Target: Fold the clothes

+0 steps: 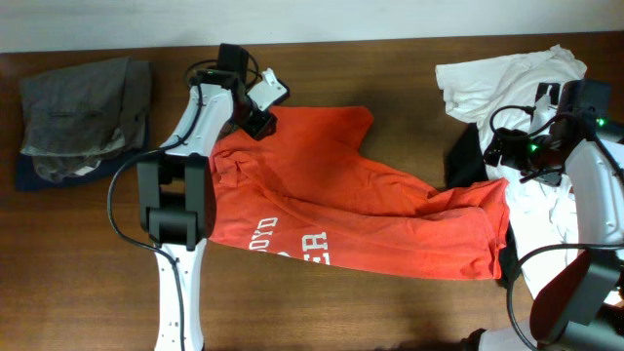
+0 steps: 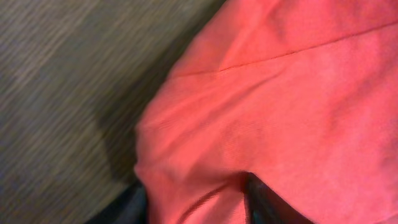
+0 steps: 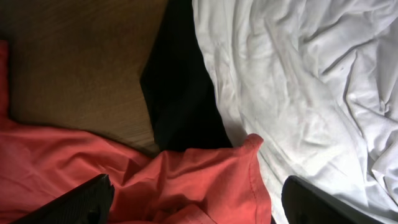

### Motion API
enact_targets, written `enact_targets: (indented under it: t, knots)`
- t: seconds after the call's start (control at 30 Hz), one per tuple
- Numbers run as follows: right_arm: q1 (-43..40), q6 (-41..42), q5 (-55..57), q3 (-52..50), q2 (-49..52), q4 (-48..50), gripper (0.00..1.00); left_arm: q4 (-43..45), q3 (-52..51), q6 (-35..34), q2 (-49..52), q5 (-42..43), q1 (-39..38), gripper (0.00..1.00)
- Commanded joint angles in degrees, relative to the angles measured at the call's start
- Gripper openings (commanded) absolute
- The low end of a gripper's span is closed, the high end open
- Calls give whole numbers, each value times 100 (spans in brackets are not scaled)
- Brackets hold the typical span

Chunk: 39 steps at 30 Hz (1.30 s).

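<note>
Two hands on the orange shirt (image 1: pixel 361 210)? — desk

Left hand (image 1: pixel 255 119) is closing on its far-left corner; right hand (image 1: pixel 507 151), fingers spread, hovers over its right edge. Shirt lies crumpled mid-worktop (image 1: pixel 390 78), white clothes (image 1: pixel 497 78) right, grey folded stack (image 1: pixel 83 112) far left. — photographer

orange shirt (image 1: pixel 370 210) — white lettering

1. The left arm (image 1: pixel 200 112) is stretched forward; the left gripper (image 2: pixel 194 202) is closing on the orange shirt (image 2: pixel 280 112).
2. The right arm (image 1: pixel 595 195) is bent inward; the right gripper (image 3: pixel 196 202) is held wide open.
</note>
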Motion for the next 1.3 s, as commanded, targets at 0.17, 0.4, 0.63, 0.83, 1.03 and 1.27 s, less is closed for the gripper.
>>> enact_targets:
  t: [0.17, 0.4, 0.63, 0.83, 1.03, 1.27]
  knots:
    - [31, -57, -133, 129, 7, -46, 91, -13, 50, -72, 122, -216, -59, 1]
    - [31, -57, -179, 129, 7, -46, 91, 437, 57, -1073, 120, -953, 243, 1]
    - [52, -57, -247, 129, 9, -39, 91, 680, 142, -2009, 120, -951, 890, 0]
    - [391, -142, -278, 127, 13, 299, 91, 627, 142, -2358, 120, -951, 1366, 1]
    - [986, -140, -273, 125, 168, 1056, 88, 479, 142, -2734, 120, -949, 1657, 1]
    - [1499, -72, -260, 125, 962, 2004, 84, 269, 149, -2734, 120, -953, 1770, 1]
